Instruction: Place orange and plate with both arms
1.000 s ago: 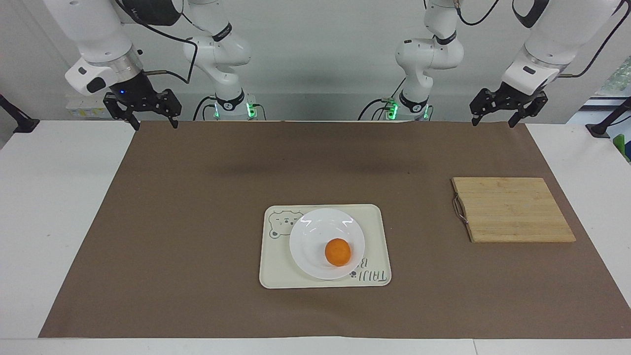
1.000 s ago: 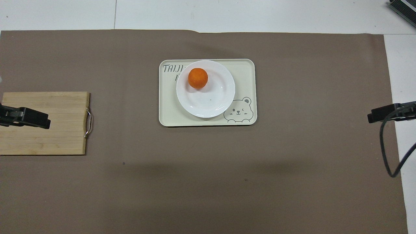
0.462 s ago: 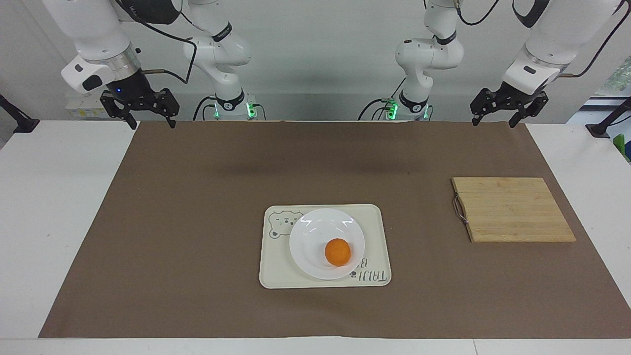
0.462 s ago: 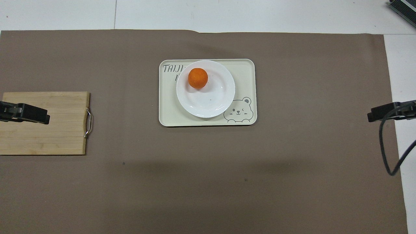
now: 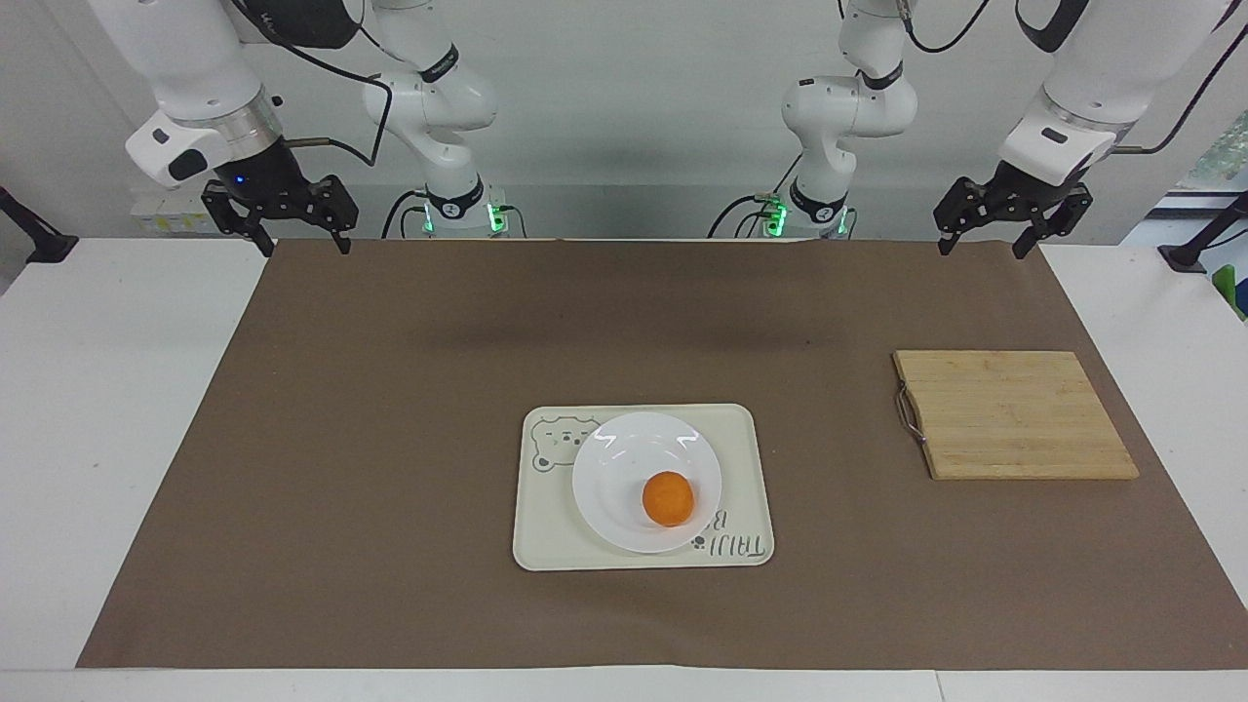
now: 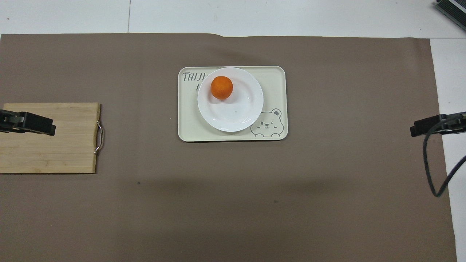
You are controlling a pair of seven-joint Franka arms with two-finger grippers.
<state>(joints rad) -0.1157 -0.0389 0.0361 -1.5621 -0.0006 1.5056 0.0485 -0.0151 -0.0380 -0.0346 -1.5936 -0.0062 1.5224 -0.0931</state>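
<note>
**Orange on plate, plate on tray; both claws raised and empty**

Orange (image 5: 668,498) sits on the white plate (image 5: 614,468), off-centre, toward the plate's edge farther from the robots and toward the left arm's end; plate rests on a cream tray (image 5: 746,468) with a bear drawing, near the middle of the brown mat (image 5: 390,439) that covers most of the table (image 5: 97,390); plate overlaps the tray's printed lettering; the bear figure shows at the tray corner nearer the robots, toward the right arm's end.

Bamboo cutting board (image 5: 1014,414) with a metal handle lies flat on the mat toward the left arm's end, well apart from the tray.

Left claw (image 5: 1010,216) hangs in the air over the mat toward the left arm's end; fingers apart, nothing between them; in the overhead view its tip (image 6: 27,123) shows across the cutting board, though the facing view puts it high and clear of the board.

Right claw (image 5: 281,216) hangs over the mat toward the right arm's end; fingers apart, nothing held; both claws well apart from orange and plate.
</note>
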